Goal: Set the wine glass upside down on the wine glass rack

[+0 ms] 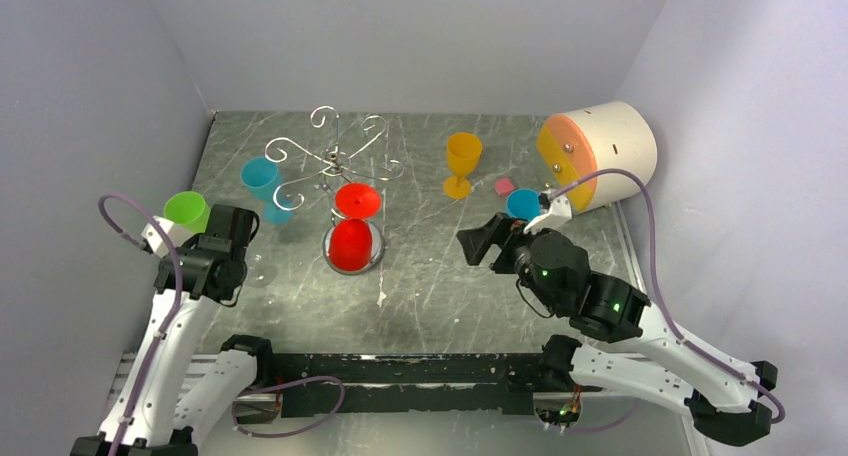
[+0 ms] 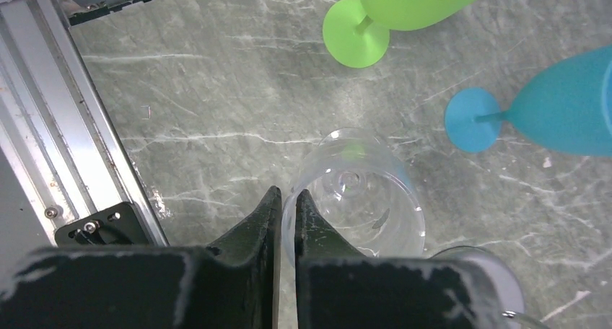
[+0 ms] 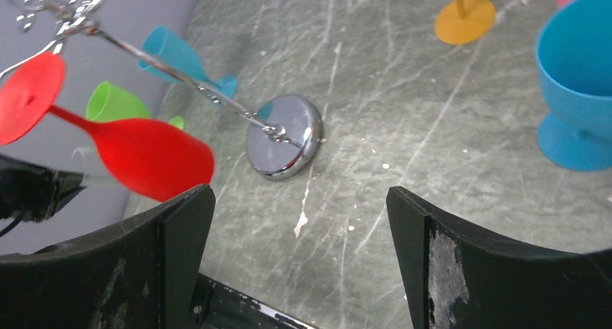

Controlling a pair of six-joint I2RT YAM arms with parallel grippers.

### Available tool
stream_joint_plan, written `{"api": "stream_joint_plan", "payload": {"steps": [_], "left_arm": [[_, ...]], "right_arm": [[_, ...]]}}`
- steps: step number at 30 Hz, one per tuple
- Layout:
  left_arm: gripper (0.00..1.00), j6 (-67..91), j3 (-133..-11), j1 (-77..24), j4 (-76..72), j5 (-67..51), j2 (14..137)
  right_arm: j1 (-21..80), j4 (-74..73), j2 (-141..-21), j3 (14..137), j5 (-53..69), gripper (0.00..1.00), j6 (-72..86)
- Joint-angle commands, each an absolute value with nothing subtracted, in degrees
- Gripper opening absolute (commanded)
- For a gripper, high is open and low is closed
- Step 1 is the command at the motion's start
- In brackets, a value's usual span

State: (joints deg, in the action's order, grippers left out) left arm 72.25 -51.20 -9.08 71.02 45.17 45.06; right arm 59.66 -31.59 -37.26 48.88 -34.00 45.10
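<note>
Left gripper (image 2: pixel 286 199), seen by its own wrist camera, is clamped on the thin rim of the clear wine glass (image 2: pixel 353 199), one black finger inside the bowl and one outside. That glass stands upright on the scratched, grey marbled table (image 2: pixel 216 105), mouth up, stem axis vertical. A matte green glass (image 2: pixel 404 1) and a blue glass (image 2: pixel 570 105) stand beyond it.

From above, the silver wire wine glass rack (image 1: pixel 335 161) stands mid-table, well apart from the gripped glass, with scroll-ended arms; a red glass (image 1: pixel 352 238) hangs from it foot-up.

At the right wrist, the right gripper (image 3: pixel 299 192) gapes wide, holding nothing, facing the rack's shiny round base.
</note>
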Motion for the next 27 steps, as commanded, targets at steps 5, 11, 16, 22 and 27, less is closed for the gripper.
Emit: {"api": "stream_joint_plan", "payload": {"steps": [5,11,16,22,27], "left_arm": [[0.07,72.0,-59.1,-8.6,75.2,45.5,38.6],[0.07,67.5,-63.8,-8.6,72.0,44.5,32.4],[0.07,66.6,-67.5,-8.6,70.3,46.8,28.9],[0.07,61.7,-69.5,-8.6,60.2,43.2,22.8],[0.07,54.6,-69.2,-8.6,48.1,35.9,16.7]], "right_arm": [[59.5,-27.1,-41.7,56.9,-24.6,0.91,34.0],[59.4,-25.9,-48.7,65.0,-20.5,0.88,30.8],[59.5,-23.8,-52.5,70.0,-19.5,0.86,29.1],[59.4,-19.0,-56.0,74.5,-13.0,0.86,27.1],[59.4,-16.3,-59.9,80.8,-5.7,0.86,26.9]]}}
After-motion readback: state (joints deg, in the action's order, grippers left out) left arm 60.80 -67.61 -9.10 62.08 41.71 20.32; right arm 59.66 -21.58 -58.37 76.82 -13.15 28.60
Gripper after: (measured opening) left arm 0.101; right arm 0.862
